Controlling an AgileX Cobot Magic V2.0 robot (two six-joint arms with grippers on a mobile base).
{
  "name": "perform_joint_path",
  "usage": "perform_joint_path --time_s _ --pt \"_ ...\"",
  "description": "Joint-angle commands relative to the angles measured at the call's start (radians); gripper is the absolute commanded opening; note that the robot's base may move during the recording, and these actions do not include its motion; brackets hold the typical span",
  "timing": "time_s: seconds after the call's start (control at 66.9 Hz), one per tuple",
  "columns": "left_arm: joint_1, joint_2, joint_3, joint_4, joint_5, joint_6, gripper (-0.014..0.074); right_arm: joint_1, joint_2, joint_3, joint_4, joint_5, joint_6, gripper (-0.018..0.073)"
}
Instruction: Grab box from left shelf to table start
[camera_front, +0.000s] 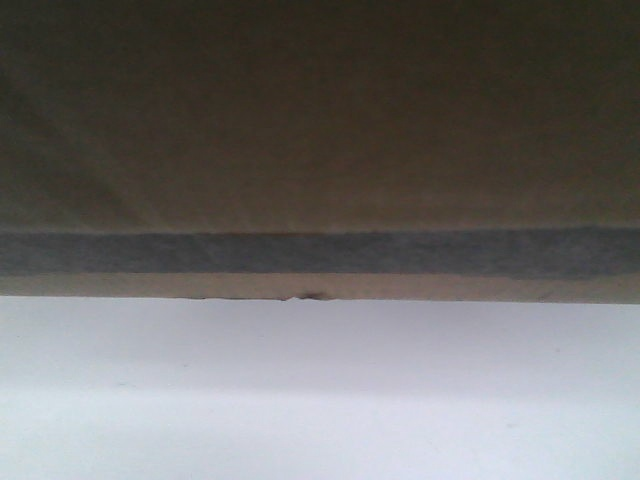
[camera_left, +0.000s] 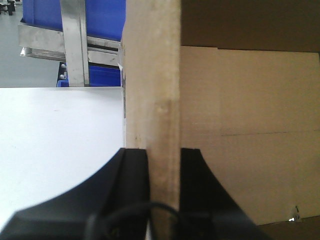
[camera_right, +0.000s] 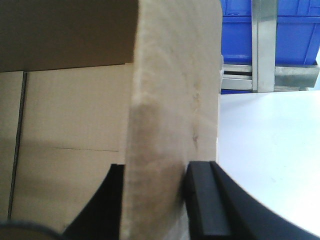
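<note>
Warehouse: metal shelving (camera_left: 75, 42) stacked with blue bins (camera_right: 290, 30).

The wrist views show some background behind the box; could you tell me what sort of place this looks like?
Probably a warehouse or storage workroom: blue plastic bins sit on metal shelving with silvery uprights, beside a plain white table. Both grippers' fingers clamp the walls of a cardboard box.

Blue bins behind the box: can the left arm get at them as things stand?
Probably not. The left gripper is shut on a wall of the box, so it is occupied. The blue bins sit beyond the white table, behind the shelf's metal rail.
</note>
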Motion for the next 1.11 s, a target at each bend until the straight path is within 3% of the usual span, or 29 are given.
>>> perform_joint_path --time_s 0.0,0.583,0.732,0.882,0.987,1.091 --pt "-0.006 -0.002 -0.042 0.020 -0.193 -0.015 -0.0099 -0.006 0.021 -0.031 -0.072 -0.146 0.014 0.0057" --pt "-0.006 -0.002 -0.042 -0.008 -0.200 -0.015 -0.0099 -0.006 0.027 -0.031 -0.070 -0.113 0.014 0.0057" --pt "-0.006 0.053 -0.074 0.036 -0.272 -0.017 -0.0099 -0.006 0.108 -0.043 -0.070 -0.092 0.014 0.0057" --pt "-0.006 0.217 -0.184 0.114 -0.152 -0.111 -0.0099 -0.006 0.291 -0.138 -0.070 -0.041 0.011 0.0057" --pt "-0.006 0.361 -0.268 0.143 -0.053 -0.118 -0.0099 -0.006 0.438 -0.231 -0.070 0.009 -0.017 0.0057" --pt "-0.002 0.500 -0.317 0.171 -0.029 -0.142 -0.0099 -0.006 0.583 -0.311 -0.070 0.066 -0.061 0.0057"
